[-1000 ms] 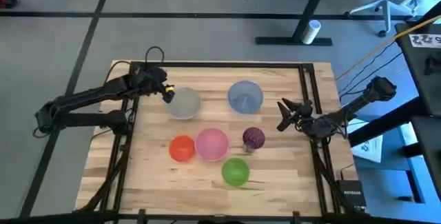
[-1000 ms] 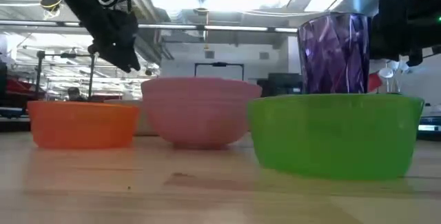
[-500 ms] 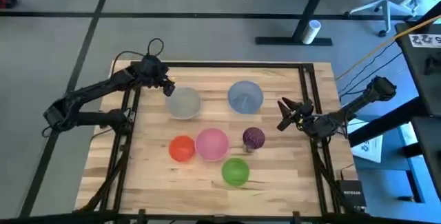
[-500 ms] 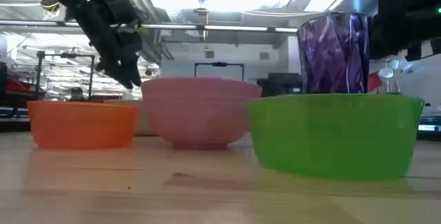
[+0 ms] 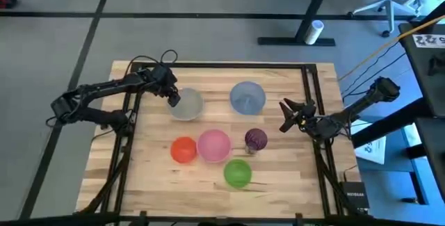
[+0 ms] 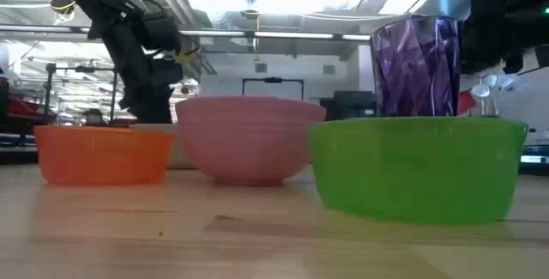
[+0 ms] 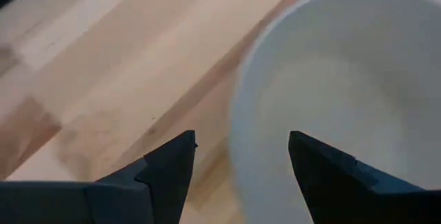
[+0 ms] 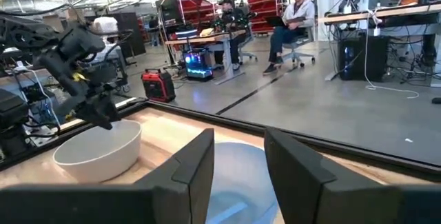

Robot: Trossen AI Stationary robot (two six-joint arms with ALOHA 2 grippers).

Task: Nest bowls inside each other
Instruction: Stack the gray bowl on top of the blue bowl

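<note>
High view: left gripper [image 5: 173,99] sits at the rim of the grey bowl [image 5: 185,104] near the table's far edge, fingers apart, straddling the wall, nothing clamped yet. Pale blue bowl [image 5: 247,96] is beside it; orange bowl [image 5: 183,149], pink bowl [image 5: 213,145], purple cup [image 5: 256,140] and green bowl [image 5: 238,172] sit nearer the front. Right gripper [image 5: 286,115] waits at the right edge, fingers apart & empty. Tip: drop lower so the rim wall is well btwn fingers, pinch firmly, lift straight up w/o tipping.

Count on bench [image 5: 139,184]: 5 bowls, one each: grey [image 5: 186,105], pale blue [image 5: 247,96], pink [image 5: 213,145], orange-red [image 5: 183,149], green [image 5: 238,172]; 1 purple [image 5: 256,140] cup. 2 arms, 2 claws: left [image 5: 172,99], right [image 5: 284,117].
</note>
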